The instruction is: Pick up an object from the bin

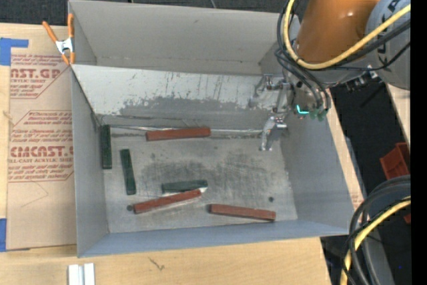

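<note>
Tool (269, 138) hangs near the bin's (173, 37) right wall, its spread I can't tell. Brown stick (178, 134) lies well left, so a drop here risks bare floor.

Three red bars (178, 134) lie in the bin (200, 43) — at twelve, seven and five o'clock; three green bars (127, 171) — two at nine, one at six.

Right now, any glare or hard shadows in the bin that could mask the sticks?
Camera view: pale streaky glare on the bin's back wall, brightest in a line at its foot by the upper red-brown stick. The floor is evenly lit, with only soft shadows. There is a pale glint on the front-left red-brown stick. The hand blends into the wall.
</note>
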